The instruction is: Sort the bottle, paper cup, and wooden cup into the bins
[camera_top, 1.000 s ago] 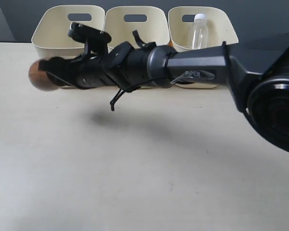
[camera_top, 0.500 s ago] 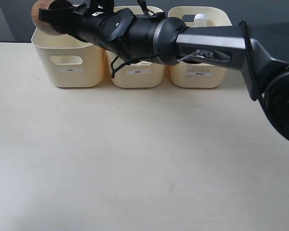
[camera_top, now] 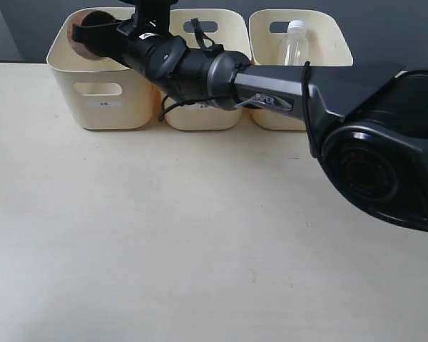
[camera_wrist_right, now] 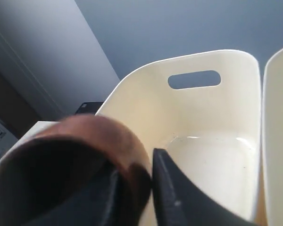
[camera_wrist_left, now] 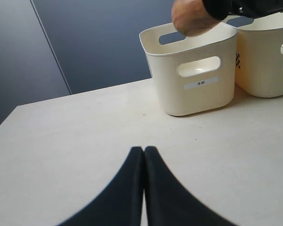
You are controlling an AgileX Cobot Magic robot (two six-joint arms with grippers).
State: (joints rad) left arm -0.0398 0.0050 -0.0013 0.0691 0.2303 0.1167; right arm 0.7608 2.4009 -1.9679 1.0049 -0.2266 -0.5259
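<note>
The wooden cup (camera_top: 82, 39), rim pinched by the right gripper (camera_wrist_right: 137, 174), hangs tilted above the left bin's (camera_top: 68, 85) open mouth, set to drop in.

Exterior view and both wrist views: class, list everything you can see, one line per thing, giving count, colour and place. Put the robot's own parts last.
bins: three, cream, in a row at the table's far edge: left bin, middle bin, right bin
bottle: one, clear with white cap, upright in the right bin
wooden cup: one, brown, over the left bin at the right gripper's tip
paper cup: none seen in any view
table: one, pale beige, under everything
wall: one, dark blue-grey, behind the bins
right gripper: one, black, cup wall between its fingers, grip unclear
left gripper: one, black, shut, empty, above the table
</note>
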